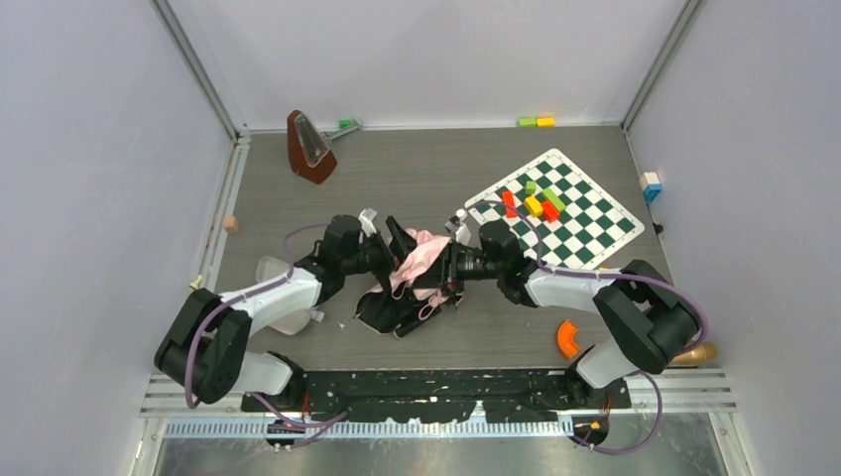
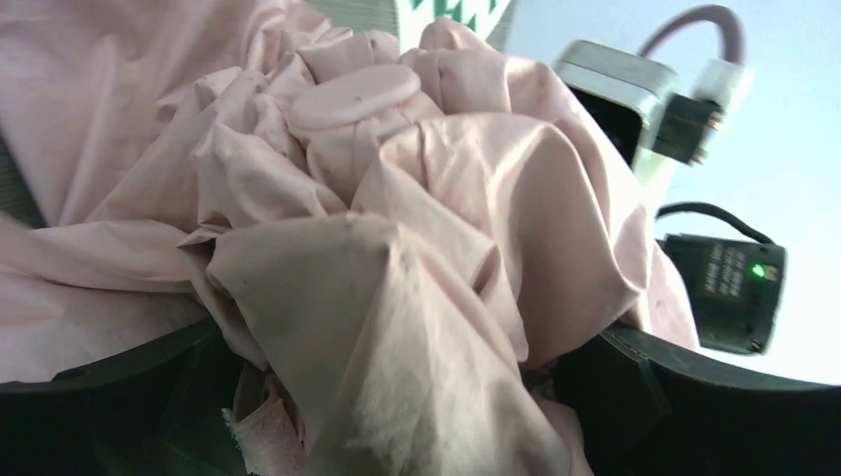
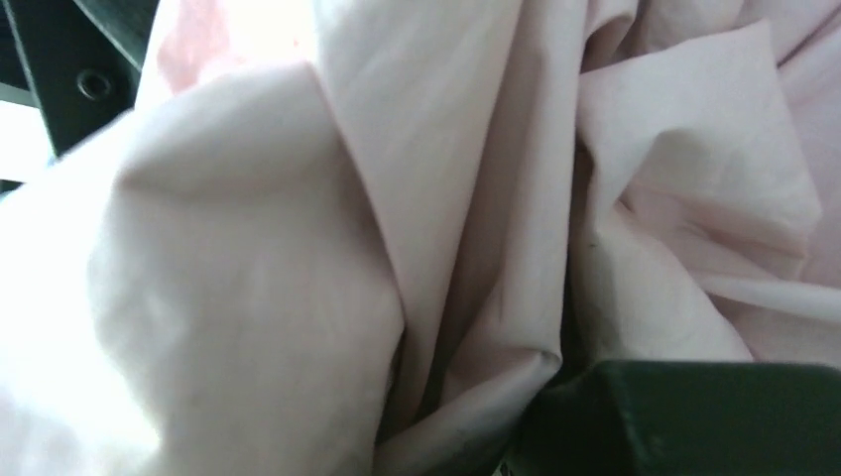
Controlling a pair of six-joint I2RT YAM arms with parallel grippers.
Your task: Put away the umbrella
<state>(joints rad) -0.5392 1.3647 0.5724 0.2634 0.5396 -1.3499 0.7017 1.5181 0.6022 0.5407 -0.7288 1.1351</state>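
The umbrella [image 1: 409, 293] is held crumpled above mid-tabletop [image 1: 417, 169] directly between both claws, its long axis slanting from near-left to far-right. The left claw [image 1: 397, 256], spread wide, straddles the pink fabric. The right claw [image 1: 448, 270] is buried in folds, so I cannot tell its grip.

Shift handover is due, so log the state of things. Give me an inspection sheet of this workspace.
Surface: grey wood-grain table; no spills seen.
Job's things: umbrella not yet put away, its pink and black fabric bunched above mid-table between the two arms.
Clutter: metronome; chessboard mat carrying coloured blocks; orange curved piece; loose blocks at the back edge.
Grippers: left gripper wide open, fabric bulging between the jaws; right gripper buried in folds of fabric, so its grip cannot be told.
Cables: purple cable along each arm; no snag seen.
Surroundings: pale walls on three sides; nothing else seen.
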